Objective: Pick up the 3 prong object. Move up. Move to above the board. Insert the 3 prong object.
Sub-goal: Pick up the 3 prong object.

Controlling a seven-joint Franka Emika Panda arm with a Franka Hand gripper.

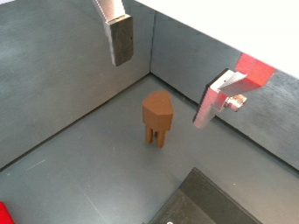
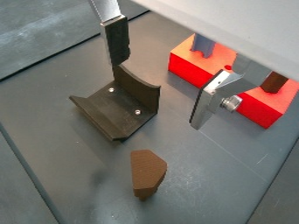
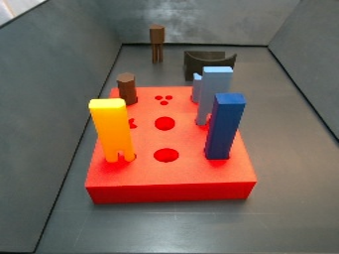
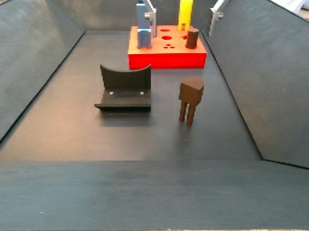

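The 3 prong object (image 1: 159,118) is a slim dark-brown post standing upright on the dark floor; it also shows in the other wrist view (image 2: 146,172) and in both side views (image 3: 157,44) (image 4: 191,97). My gripper (image 1: 162,94) is open and empty, well above the post, which lies below the gap between the fingers (image 1: 121,39). In a wrist view the gripper (image 2: 156,95) hangs over the floor close to the post. The board (image 3: 166,169) is a flat red block with round holes and three small holes (image 3: 161,99). It also shows at the back in a side view (image 4: 167,56).
The fixture (image 2: 117,109) (image 4: 125,87) stands beside the post. On the board stand a yellow block (image 3: 111,129), a blue block (image 3: 227,126), a grey-blue block (image 3: 212,91) and a short brown cylinder (image 3: 127,87). Grey walls enclose the floor.
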